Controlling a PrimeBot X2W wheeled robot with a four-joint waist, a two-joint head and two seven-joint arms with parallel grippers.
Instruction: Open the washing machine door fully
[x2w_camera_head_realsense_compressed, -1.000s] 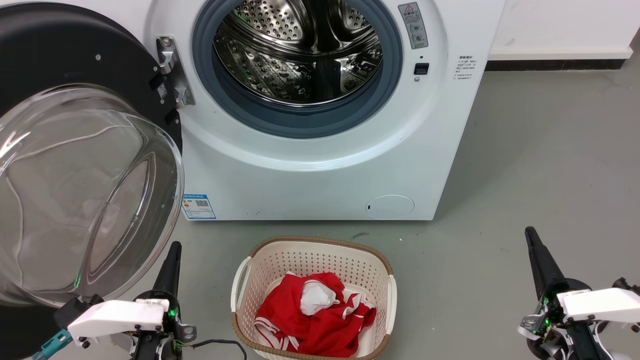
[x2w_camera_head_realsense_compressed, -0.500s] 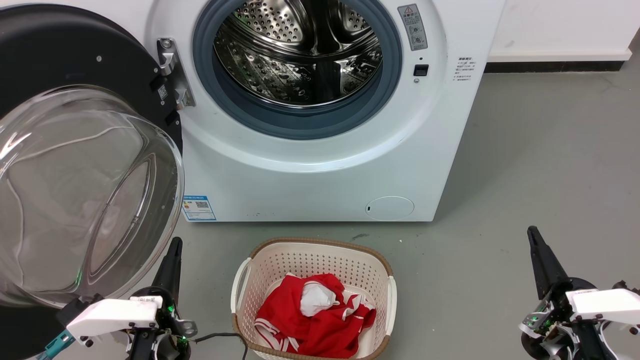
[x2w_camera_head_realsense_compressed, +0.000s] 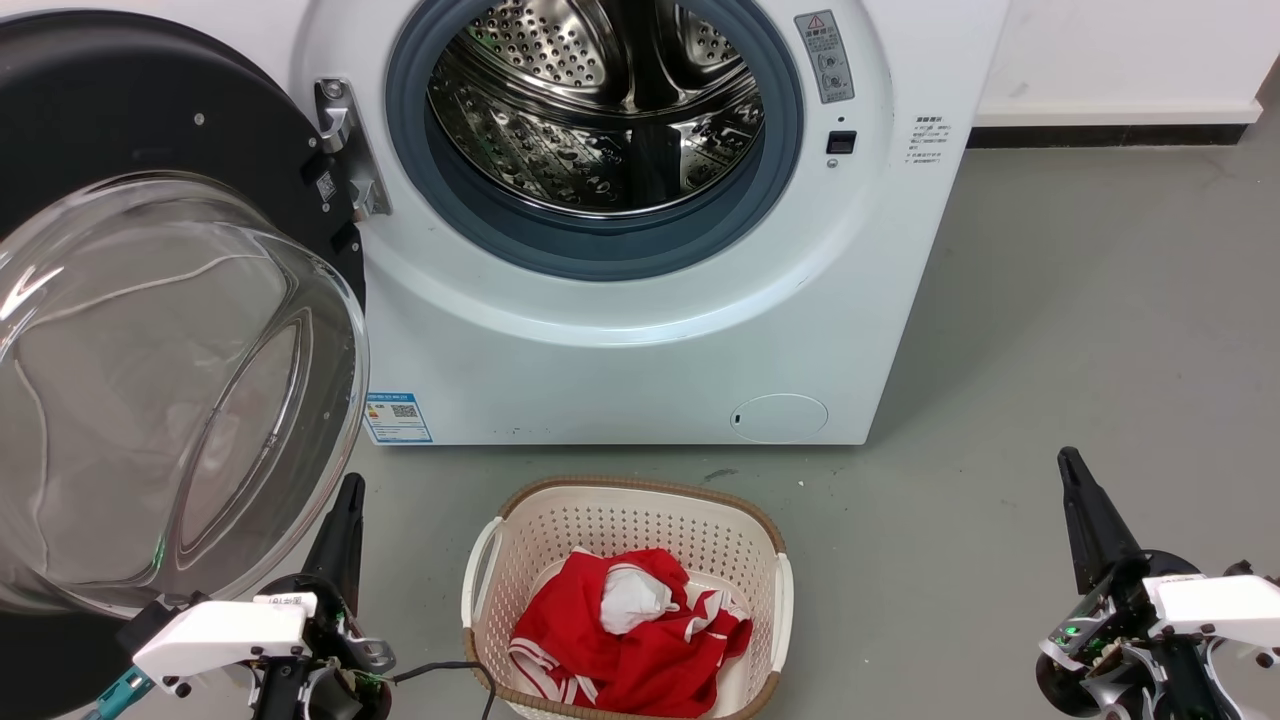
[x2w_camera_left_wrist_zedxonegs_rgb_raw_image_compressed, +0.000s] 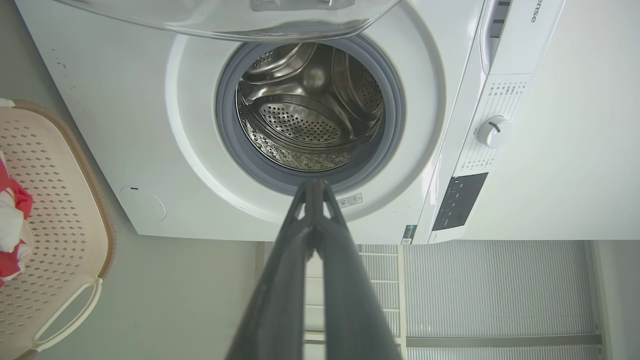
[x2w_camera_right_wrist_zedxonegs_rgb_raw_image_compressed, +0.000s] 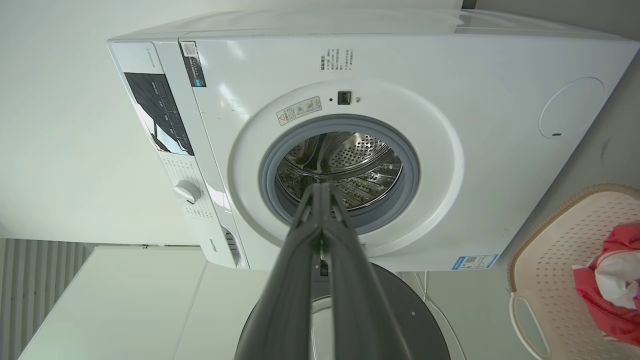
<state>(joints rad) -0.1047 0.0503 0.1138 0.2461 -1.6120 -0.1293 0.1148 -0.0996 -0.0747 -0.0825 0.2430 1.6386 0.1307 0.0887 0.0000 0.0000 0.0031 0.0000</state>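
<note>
The white front-loading washing machine has its large round glossy black door, glass bowl bulging, swung wide to the left of the steel drum. A cream perforated basket sits in front. The left tool, closed and empty, hovers near the glass's lower edge; the right tool, also closed, is well apart.

Ahead of me stands a white washing machine, its perforated steel drum shining inside a grey-blue rubber seal. Low on its front I see a small round white flap and a blue sticker. On the grey floor just before it sits a cream slotted basket with a brown rim, holding a crumpled red garment around a white cloth
</note>
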